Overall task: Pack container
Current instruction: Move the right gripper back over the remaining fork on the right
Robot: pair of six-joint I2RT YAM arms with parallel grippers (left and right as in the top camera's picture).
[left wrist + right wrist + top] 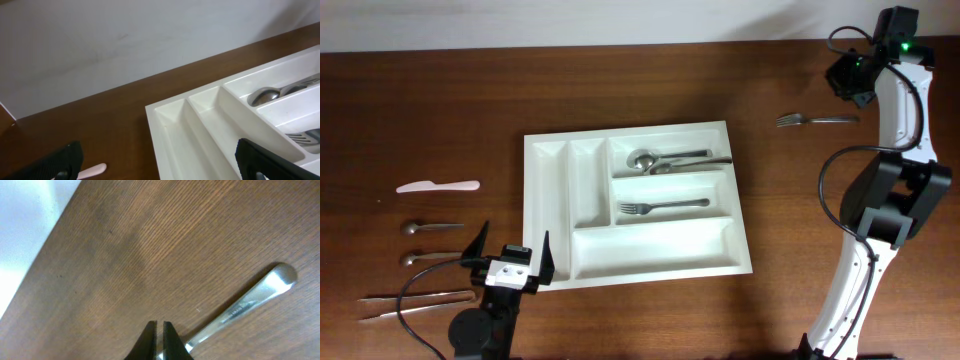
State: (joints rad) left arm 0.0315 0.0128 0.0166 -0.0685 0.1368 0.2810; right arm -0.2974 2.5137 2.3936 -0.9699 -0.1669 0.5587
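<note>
Pinched shut on the right gripper (160, 330), fork (250, 297) handle just beside the jaws; not held; spread wide and empty on the left gripper (512, 246); tray (650, 250) just ahead of those jaws, well apart from the right ones; probably light, stiff, slick; best taken by a rim wall; white, five compartments.

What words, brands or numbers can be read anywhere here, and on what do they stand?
No text is legible in any view.
Fork handle: faint marks, perhaps a maker's stamp, too small and blurred to read.
White cutlery tray: no lettering shows.
</note>
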